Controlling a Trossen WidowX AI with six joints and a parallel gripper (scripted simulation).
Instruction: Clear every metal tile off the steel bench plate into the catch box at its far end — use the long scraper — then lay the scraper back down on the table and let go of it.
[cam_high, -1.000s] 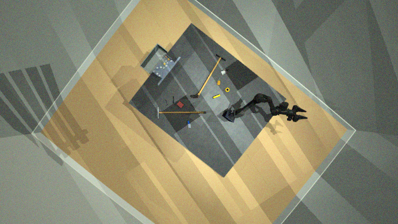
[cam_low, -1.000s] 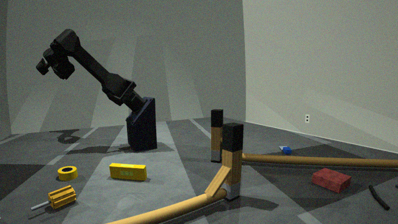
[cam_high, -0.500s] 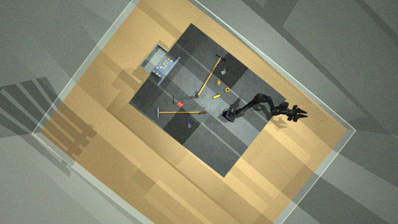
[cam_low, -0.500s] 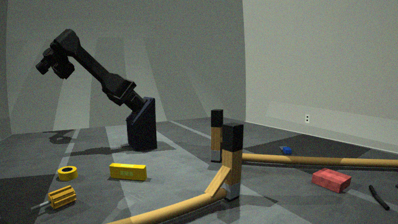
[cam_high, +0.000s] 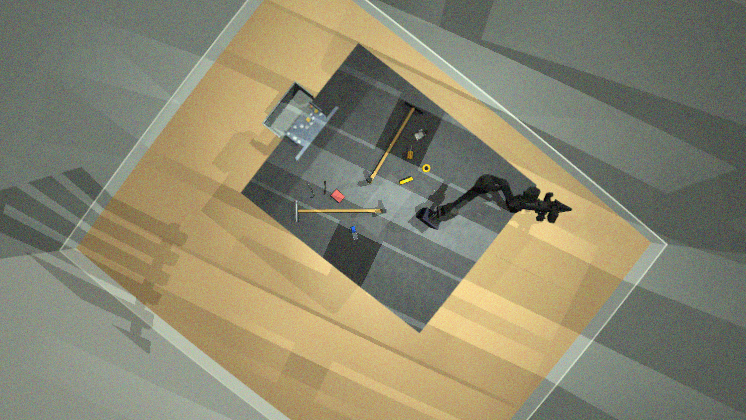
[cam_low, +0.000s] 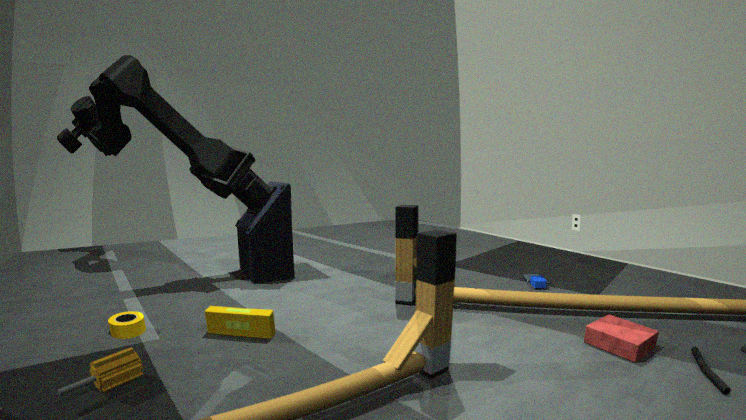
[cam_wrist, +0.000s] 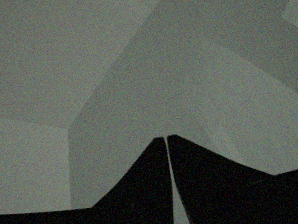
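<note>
My gripper (cam_high: 570, 208) (cam_wrist: 166, 146) is shut and empty, raised at the far right in the top view, far from both tools. One long wooden-handled tool (cam_high: 339, 210) (cam_low: 584, 300) has a grey crosshead; the other (cam_high: 392, 143) (cam_low: 334, 392) has a dark head. Both lie on the floor with upright wooden grips at their near ends. I cannot tell for certain which is the scraper. The steel plate (cam_high: 310, 130) bears several small pale and orange tiles, seen only in the top view. The catch box (cam_high: 280, 104) adjoins its far end.
A yellow block (cam_high: 406, 180) (cam_low: 240, 322), a yellow ring (cam_high: 426, 168) (cam_low: 126, 324), an orange-handled item (cam_high: 409, 154) (cam_low: 116, 369), a red block (cam_high: 337, 196) (cam_low: 621, 337) and a blue item (cam_high: 353, 229) (cam_low: 537, 281) lie around the tools. A pale bar (cam_high: 332, 114) crosses the plate's near end.
</note>
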